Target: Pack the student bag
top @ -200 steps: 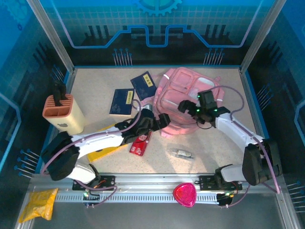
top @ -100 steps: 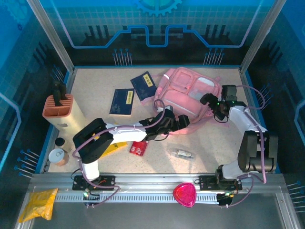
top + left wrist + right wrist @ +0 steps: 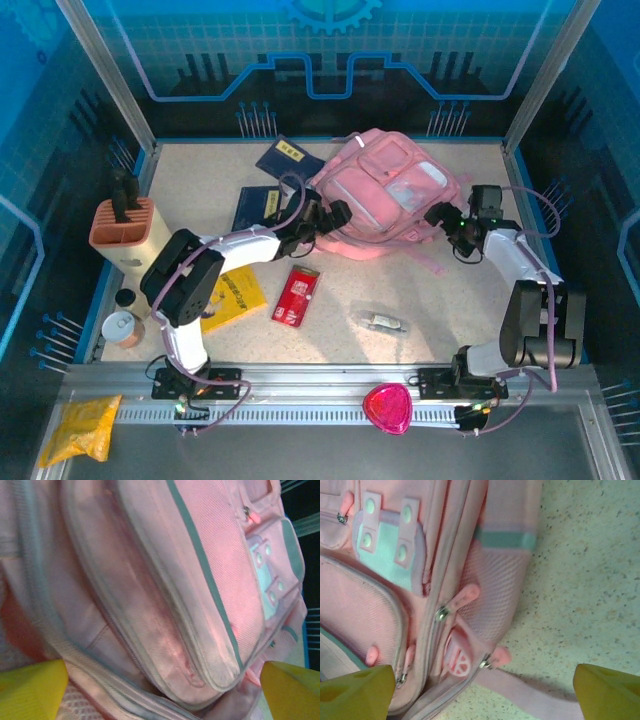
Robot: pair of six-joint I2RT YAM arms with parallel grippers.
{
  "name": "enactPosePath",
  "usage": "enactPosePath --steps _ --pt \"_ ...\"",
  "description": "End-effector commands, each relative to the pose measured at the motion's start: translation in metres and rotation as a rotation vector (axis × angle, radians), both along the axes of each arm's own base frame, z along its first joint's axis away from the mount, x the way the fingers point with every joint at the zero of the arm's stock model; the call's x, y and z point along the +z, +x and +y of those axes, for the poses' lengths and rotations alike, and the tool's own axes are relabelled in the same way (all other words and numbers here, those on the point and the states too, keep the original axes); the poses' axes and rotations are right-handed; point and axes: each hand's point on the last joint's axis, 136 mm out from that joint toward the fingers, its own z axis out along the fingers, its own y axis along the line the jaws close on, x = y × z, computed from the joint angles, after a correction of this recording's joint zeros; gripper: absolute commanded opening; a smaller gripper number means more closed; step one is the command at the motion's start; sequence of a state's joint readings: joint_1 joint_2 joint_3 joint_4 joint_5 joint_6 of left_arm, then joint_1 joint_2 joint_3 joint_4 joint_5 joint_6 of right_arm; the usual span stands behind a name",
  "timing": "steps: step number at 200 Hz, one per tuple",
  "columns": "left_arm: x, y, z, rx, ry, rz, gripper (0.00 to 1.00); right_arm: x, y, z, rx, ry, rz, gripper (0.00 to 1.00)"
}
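Pink student bag sits between them — left pincer and right pincer both spread wide.

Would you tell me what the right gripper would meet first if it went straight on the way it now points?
Most likely the student bag: the right gripper, jaws open, faces its zippered side, with pink zip pulls straight ahead. How near it is cannot be told from these views.

Speckled beige tabletop boxed in by blue walls.
Printed with circuit lines and a gear; framed by slanted metal posts; edged by a slotted rail in front; brightly lit.
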State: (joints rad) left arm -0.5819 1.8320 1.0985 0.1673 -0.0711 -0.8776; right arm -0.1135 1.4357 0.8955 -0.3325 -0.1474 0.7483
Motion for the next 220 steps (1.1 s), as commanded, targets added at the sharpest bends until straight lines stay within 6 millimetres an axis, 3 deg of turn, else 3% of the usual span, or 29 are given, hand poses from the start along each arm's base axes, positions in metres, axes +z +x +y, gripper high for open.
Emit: enactPosePath --steps 1,30,68,98,110,166,176,210,220 --pt "0.031 -0.018 -0.008 -0.090 0.002 -0.028 0.99 -0.014 0.008 -0.006 -0.027 0.057 0.013 0.82" --pt "0.039 -0.041 -0.011 -0.089 -0.030 -0.025 0.99 -0.028 0.023 -0.008 -0.030 0.088 0.032 0.69" --pt "0.048 -0.069 -0.030 -0.131 -0.044 -0.021 0.99 -0.046 0.039 -0.008 -0.024 0.106 0.049 0.59" --pt "0.054 -0.082 -0.044 -0.156 -0.052 -0.025 0.99 -0.060 0.051 -0.007 -0.015 0.127 0.062 0.49" --pt "0.056 -0.085 -0.049 -0.165 -0.058 -0.027 0.99 -0.066 0.053 -0.009 -0.020 0.126 0.067 0.40" --pt "0.055 -0.097 -0.062 -0.182 -0.064 -0.004 0.98 -0.054 0.056 -0.014 -0.029 0.140 -0.008 0.05" --pt "0.051 -0.100 -0.072 -0.193 -0.077 0.000 0.95 -0.050 0.054 -0.015 -0.031 0.142 -0.019 0.00" --pt "0.027 -0.108 -0.121 -0.278 -0.105 0.046 0.90 -0.036 0.042 -0.021 -0.047 0.145 -0.064 0.00" --pt "0.021 -0.108 -0.131 -0.291 -0.110 0.048 0.89 -0.041 0.029 -0.020 -0.060 0.156 -0.046 0.00"
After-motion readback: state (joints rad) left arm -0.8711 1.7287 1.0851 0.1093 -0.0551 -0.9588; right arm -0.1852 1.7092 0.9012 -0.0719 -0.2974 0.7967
